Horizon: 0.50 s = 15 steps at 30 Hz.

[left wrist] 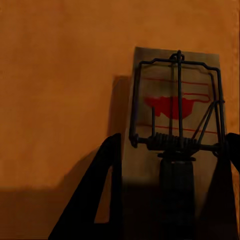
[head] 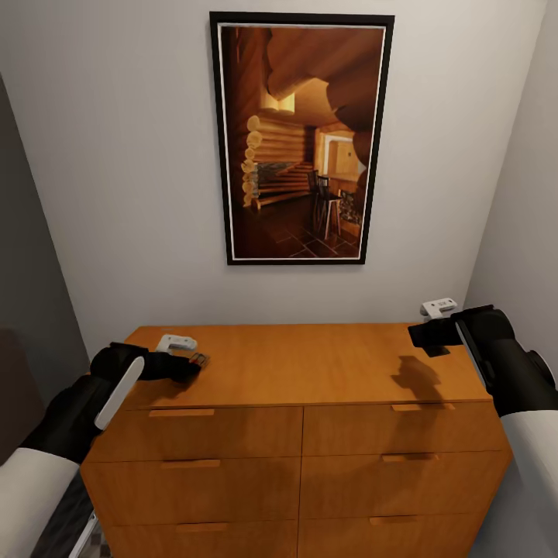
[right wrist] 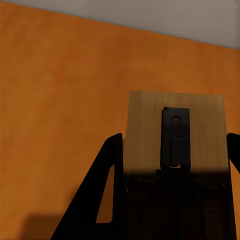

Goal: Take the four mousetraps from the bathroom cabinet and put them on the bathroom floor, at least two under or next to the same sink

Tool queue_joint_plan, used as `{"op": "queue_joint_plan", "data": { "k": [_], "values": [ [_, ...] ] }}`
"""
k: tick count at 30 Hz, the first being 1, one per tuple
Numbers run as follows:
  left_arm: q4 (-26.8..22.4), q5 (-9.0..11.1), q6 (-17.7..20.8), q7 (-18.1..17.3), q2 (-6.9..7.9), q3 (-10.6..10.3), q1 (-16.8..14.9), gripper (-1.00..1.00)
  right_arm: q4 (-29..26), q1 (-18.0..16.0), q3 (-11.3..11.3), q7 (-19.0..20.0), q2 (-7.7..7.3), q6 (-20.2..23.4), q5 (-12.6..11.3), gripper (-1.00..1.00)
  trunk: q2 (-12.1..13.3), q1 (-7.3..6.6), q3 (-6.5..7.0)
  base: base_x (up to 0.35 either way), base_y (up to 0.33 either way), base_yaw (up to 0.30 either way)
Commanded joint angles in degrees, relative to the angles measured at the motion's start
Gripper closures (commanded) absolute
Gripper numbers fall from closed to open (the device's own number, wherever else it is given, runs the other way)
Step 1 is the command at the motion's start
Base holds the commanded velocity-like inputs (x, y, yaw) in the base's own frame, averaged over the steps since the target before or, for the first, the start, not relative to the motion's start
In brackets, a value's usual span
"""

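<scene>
One mousetrap (left wrist: 172, 130) was clamped lengthwise in the left gripper (left wrist: 167, 200) low over the cabinet (head: 310, 364) top; another mousetrap (right wrist: 175, 132) was clamped in the right gripper (right wrist: 172, 200), held higher up.

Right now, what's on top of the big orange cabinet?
On the cabinet top, a mousetrap sits between the left tool's fingers. The right tool holds another mousetrap above it. The drawers are shut, hiding their insides.
</scene>
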Motion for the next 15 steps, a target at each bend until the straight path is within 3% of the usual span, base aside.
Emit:
{"op": "queue_joint_plan", "data": {
  "k": [1,6,15],
  "values": [
    [-1.8,-0.8,0.1,-0.4,-0.1,0.2,-0.1,1.0,-0.1,-0.1,0.1,0.4,-0.04,0.2,0.5,1.0,0.0,0.0,-0.07,0.0,0.0,0.0],
    [-6.0,-0.9,0.1,-0.4,-0.35,0.6,-0.1,1.0,-0.1,-0.1,0.1,0.4,0.0,0.2,0.5,1.0,0.0,0.0,-0.07,0.0,0.0,0.0],
    [-7.7,-1.0,-0.2,-0.3,-0.46,0.8,-0.1,1.0,-0.1,-0.1,0.1,0.4,-0.01,0.2,0.4,1.0,0.0,0.0,-0.07,0.0,0.0,0.0]
  ]
}}
